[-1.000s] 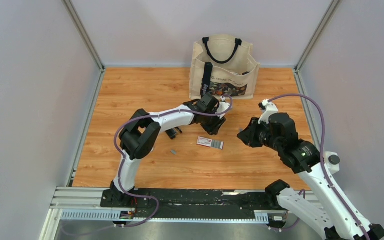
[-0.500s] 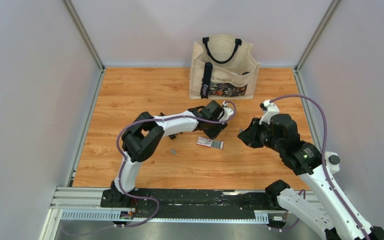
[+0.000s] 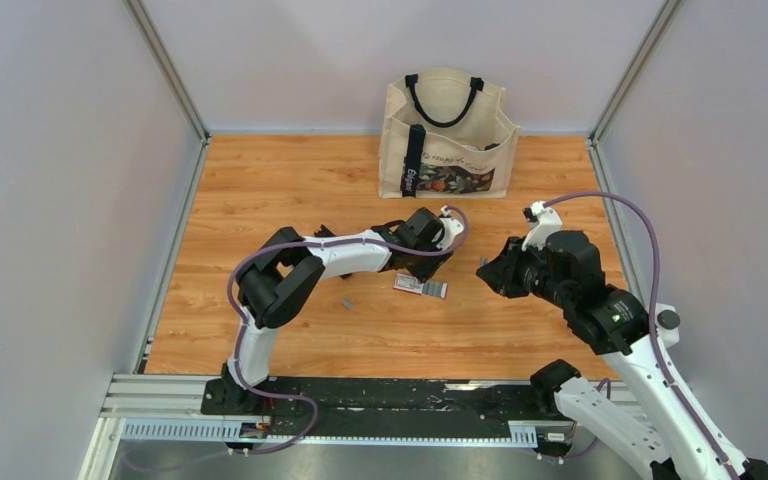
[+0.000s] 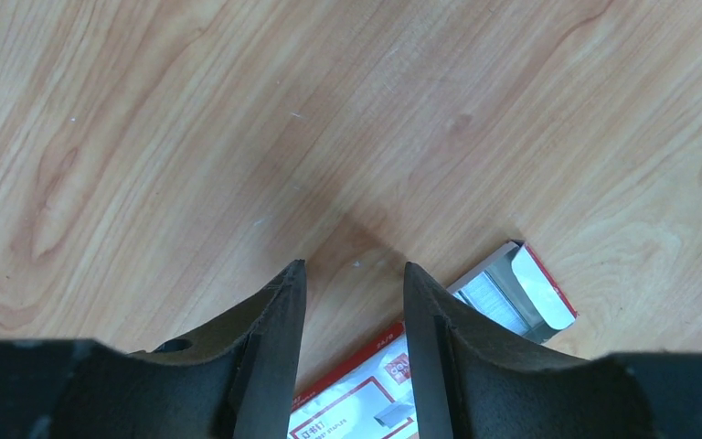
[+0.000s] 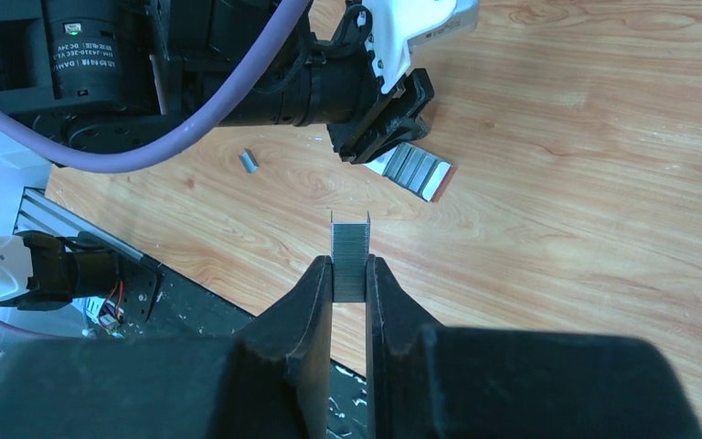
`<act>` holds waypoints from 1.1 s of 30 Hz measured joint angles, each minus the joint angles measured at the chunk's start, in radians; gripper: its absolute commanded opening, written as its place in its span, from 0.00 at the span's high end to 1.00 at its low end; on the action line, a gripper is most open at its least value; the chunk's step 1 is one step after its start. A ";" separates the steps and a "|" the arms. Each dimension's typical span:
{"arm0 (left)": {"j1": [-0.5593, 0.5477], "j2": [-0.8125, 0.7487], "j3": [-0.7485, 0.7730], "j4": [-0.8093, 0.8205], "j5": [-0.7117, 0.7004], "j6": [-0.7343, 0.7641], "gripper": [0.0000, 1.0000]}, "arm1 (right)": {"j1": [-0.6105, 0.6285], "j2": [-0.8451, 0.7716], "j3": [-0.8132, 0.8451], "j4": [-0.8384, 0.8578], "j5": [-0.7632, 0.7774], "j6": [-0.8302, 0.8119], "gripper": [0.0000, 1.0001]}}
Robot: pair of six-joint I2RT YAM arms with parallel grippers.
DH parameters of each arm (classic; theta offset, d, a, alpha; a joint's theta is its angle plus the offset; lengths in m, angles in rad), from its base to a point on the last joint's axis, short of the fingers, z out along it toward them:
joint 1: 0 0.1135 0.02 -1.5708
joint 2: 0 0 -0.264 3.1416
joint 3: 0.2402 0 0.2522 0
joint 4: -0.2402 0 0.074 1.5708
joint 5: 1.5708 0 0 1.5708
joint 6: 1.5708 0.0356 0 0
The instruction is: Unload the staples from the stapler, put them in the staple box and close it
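Right wrist view shows the right gripper (image 5: 350, 274) pinching a short strip of staples (image 5: 350, 240) between its fingers. The strip stands upright and pokes out past the fingertips, held above the wooden table (image 5: 603, 183). At 12 o'clock from it lies the small box (image 5: 418, 171) with a red-and-white label. The left gripper (image 4: 349, 270) hangs right over that box, its fingers spread with nothing between them. From the left wrist camera the box's end flap stands open at 4 o'clock, with silvery contents showing inside. A loose strip (image 5: 249, 161) of staples lies on the table at 10 o'clock from the held one, apart from the box. A tote bag (image 3: 447, 135) stands at the table's 12 o'clock edge.
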 measured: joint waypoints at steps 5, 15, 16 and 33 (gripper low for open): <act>-0.016 -0.019 -0.031 0.016 -0.003 0.008 0.48 | 0.000 0.000 0.004 -0.001 0.000 0.000 0.91; -0.044 -0.069 -0.099 0.018 0.013 0.012 0.48 | 0.000 0.008 0.004 -0.007 0.000 0.000 0.91; -0.045 -0.073 -0.105 0.018 0.013 0.011 0.48 | 0.000 0.010 0.004 -0.007 0.000 0.000 0.91; -0.005 -0.146 -0.196 0.021 0.031 -0.106 0.47 | 0.000 0.000 0.004 -0.025 0.001 0.000 0.92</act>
